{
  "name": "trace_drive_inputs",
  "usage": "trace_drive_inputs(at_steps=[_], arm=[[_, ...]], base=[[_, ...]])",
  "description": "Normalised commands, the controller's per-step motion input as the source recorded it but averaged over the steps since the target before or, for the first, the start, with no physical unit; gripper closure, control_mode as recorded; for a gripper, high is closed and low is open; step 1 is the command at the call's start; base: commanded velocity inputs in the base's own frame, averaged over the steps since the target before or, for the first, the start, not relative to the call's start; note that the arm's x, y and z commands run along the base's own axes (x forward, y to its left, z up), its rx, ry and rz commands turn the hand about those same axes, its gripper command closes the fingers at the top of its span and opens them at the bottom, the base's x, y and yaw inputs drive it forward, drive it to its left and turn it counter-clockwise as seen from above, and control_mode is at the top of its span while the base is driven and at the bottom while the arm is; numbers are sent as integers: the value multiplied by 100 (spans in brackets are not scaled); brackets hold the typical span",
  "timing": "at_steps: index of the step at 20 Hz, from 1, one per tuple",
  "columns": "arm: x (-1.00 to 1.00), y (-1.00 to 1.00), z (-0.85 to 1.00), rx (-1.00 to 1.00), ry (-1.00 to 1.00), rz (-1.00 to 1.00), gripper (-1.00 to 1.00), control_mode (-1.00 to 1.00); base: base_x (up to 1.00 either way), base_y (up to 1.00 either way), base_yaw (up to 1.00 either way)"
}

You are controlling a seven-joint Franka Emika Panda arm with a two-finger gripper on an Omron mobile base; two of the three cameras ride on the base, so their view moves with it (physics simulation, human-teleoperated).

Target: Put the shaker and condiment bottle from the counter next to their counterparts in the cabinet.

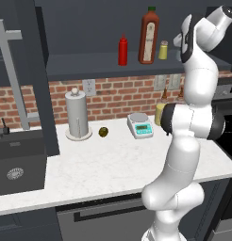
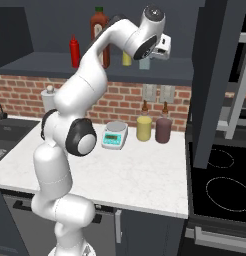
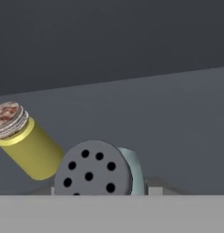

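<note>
My gripper (image 2: 145, 59) is raised to the dark cabinet shelf (image 2: 55, 64) and is open at the pale blue-grey shaker (image 2: 144, 63). In the hand view the shaker's dark holed cap (image 3: 92, 172) sits right at my fingers. The small yellow shaker (image 3: 29, 148) stands just beside it, also seen from the sides (image 2: 126, 59) (image 1: 163, 50). The red condiment bottle (image 1: 122, 50) stands upright on the shelf, left of the tall brown-red sauce bottle (image 1: 149, 35). The white counter (image 1: 113, 162) lies below.
On the counter stand a paper towel roll (image 1: 78, 115), a small round green fruit (image 1: 103, 132), a kitchen scale (image 1: 140, 125), and yellow (image 2: 144, 127) and dark purple (image 2: 163, 129) bottles. A sink (image 1: 16, 162) lies left, a stove (image 2: 222, 187) right. An open cabinet door (image 2: 215, 75) hangs right of my hand.
</note>
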Motion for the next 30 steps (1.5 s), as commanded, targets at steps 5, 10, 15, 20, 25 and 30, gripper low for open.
trace_drive_inputs(at_steps=[5, 10, 15, 20, 25, 30], arm=[[0, 0, -10, 4, 2, 0, 100, -100], [1, 2, -17, 7, 10, 0, -100, -100], [22, 3, -10, 11, 19, 0, -100, -100], [22, -9, 4, 22, 22, 3, -100, -100], [4, -4, 44, 18, 16, 4, -100, -100], [0, -8, 64, 14, 18, 7, -100, -100]], base=[[0, 0, 0], [0, 0, 0], [0, 0, 0], [0, 0, 0], [0, 0, 0], [0, 0, 0]])
